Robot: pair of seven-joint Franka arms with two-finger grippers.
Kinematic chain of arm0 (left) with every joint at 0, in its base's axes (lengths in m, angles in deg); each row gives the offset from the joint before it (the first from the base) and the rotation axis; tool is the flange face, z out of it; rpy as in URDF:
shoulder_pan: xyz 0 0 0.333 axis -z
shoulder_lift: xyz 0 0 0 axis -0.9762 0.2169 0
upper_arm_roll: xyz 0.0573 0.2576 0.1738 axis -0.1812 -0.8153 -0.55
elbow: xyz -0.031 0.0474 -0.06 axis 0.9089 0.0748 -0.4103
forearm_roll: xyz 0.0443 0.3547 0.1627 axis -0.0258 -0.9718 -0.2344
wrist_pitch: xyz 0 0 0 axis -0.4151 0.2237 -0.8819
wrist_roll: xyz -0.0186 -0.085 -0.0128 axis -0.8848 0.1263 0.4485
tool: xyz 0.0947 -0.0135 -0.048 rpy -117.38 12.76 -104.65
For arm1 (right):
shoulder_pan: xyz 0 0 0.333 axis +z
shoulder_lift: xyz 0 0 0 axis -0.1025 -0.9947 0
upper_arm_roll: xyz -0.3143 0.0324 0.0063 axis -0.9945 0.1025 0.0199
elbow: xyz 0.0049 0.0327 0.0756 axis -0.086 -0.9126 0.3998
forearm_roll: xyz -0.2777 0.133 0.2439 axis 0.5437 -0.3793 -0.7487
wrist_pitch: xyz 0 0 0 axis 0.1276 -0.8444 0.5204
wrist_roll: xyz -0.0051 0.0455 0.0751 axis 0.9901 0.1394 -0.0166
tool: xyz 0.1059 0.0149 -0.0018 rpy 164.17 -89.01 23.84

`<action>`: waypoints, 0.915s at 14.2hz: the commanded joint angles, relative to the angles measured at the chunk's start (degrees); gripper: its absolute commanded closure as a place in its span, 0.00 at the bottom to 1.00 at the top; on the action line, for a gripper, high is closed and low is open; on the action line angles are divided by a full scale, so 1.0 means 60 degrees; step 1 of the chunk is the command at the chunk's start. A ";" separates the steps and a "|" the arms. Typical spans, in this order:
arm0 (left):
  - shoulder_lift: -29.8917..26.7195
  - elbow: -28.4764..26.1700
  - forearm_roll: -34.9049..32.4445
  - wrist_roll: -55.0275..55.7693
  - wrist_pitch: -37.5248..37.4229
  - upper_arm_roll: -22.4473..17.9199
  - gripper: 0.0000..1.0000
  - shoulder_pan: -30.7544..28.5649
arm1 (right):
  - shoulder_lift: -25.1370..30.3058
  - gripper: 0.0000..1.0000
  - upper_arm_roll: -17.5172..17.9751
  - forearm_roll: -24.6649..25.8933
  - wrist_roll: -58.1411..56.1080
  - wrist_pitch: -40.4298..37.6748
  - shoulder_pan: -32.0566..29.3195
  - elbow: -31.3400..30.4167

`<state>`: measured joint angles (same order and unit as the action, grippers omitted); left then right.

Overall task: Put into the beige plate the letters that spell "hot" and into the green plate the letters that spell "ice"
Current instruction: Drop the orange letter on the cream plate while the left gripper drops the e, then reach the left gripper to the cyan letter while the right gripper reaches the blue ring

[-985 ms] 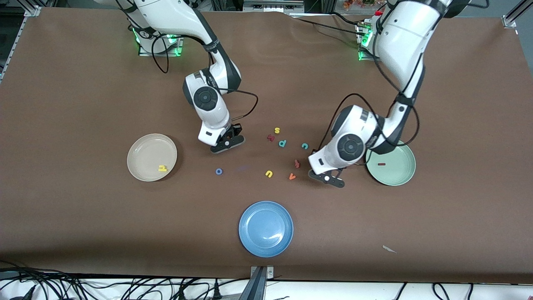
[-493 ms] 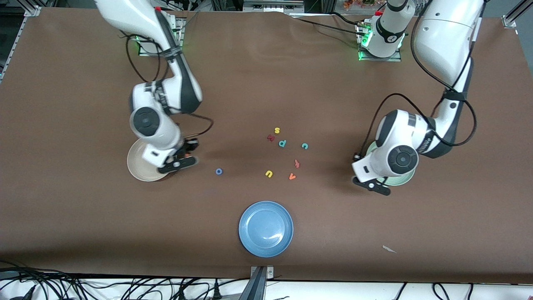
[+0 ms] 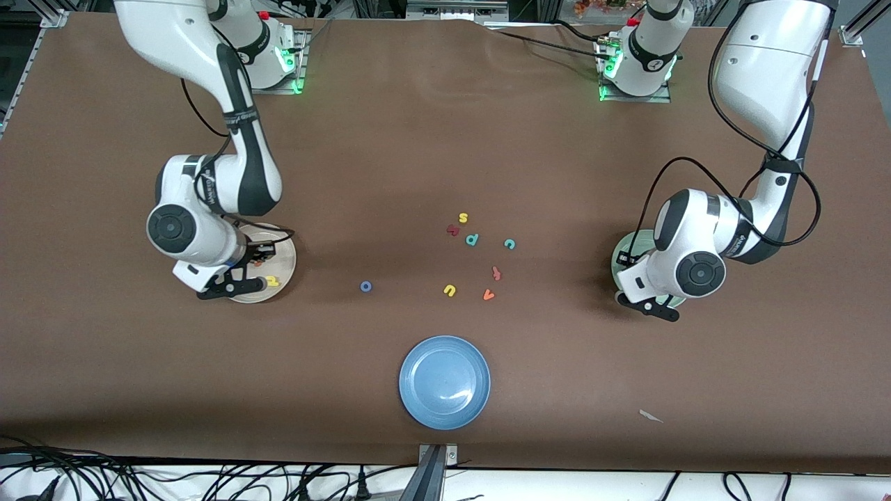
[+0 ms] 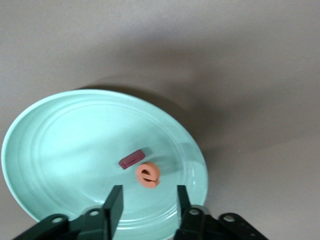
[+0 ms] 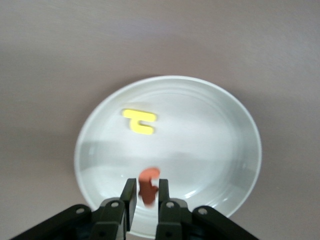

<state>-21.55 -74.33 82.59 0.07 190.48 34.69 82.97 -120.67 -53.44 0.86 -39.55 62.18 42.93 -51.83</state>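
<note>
Right gripper [image 5: 144,199] is hovering over the beige plate [image 5: 240,125], releasing the orange t [image 5: 148,184] beside the yellow h [image 5: 139,121]. Left gripper [image 4: 148,200] (fingers parted, released) is hanging over the green plate [image 4: 60,140], where the orange e [image 4: 148,176] is lying beside the dark red i [image 4: 131,159].

The right arm reaches down from its base, elbow bent, its end effector [image 5: 143,195] hanging low with the fingers [image 5: 129,194] nearly together around a small orange piece. The left arm arches high and drops at its own end of the bench, wrist turned down, its end effector [image 4: 146,202] held with fingers [image 4: 114,200] spread and nothing between them.
</note>
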 commanded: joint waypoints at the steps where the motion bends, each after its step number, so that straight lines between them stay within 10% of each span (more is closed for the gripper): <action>1: -0.0470 -0.0230 -0.0272 -0.0039 -0.0026 0.0045 0.00 0.0035 | -0.0059 0.00 0.0085 -0.0691 -0.0011 -0.0040 0.0080 0.0156; 13: -0.0296 -0.0289 0.0080 0.3459 0.1171 0.2754 0.04 0.0722 | -0.1477 0.00 0.1095 -0.1763 0.4322 0.1158 0.0842 0.2030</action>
<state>-24.79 -75.76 82.67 18.53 193.75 50.32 86.15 -125.17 -48.05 -8.57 -17.34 67.08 48.07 -43.42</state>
